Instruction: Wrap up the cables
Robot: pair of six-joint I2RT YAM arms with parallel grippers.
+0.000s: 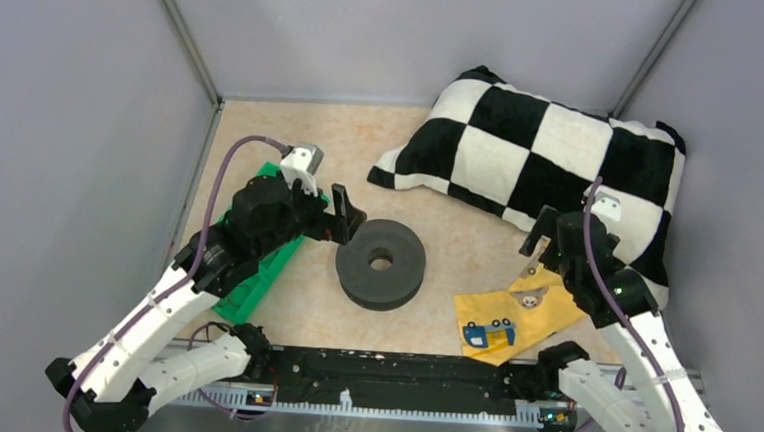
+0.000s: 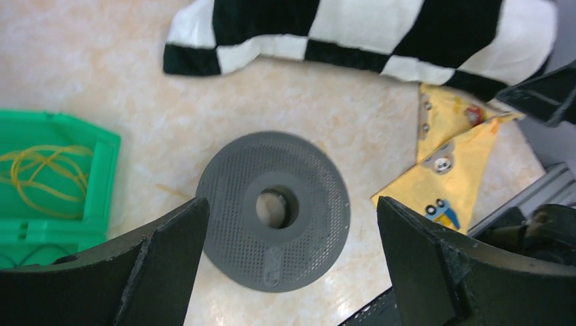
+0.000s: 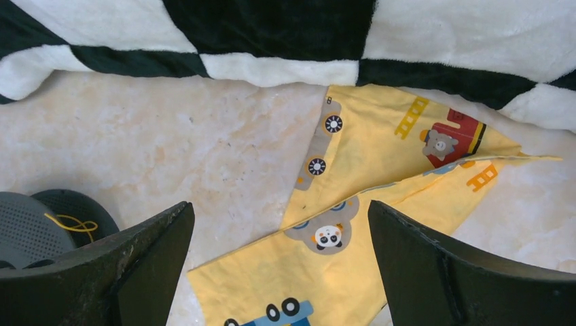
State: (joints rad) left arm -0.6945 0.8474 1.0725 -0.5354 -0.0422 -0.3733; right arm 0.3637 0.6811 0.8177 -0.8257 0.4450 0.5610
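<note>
Bare tabletop (image 1: pixel 448 225) between spool (image 1: pixel 407 270) and pillow (image 1: pixel 552 156)

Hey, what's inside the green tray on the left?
Loose loops of thin yellow wire lie in the green tray. The left arm covers most of it from above, so the rest is hidden.

Checked black-and-white pillow (image 1: pixel 552 156) fills the far right corner of the beige tabletop (image 1: pixel 293 135). Yellow cloth (image 1: pixel 498 308) with cartoon vehicles and a panda lies folded toward the near right edge, its far corner meeting the pillow. Dark grey spool (image 1: pixel 399 277) lies flat mid-table, centre hole up. Green tray (image 1: pixel 270 269) sits aslant along the left edge.
</note>
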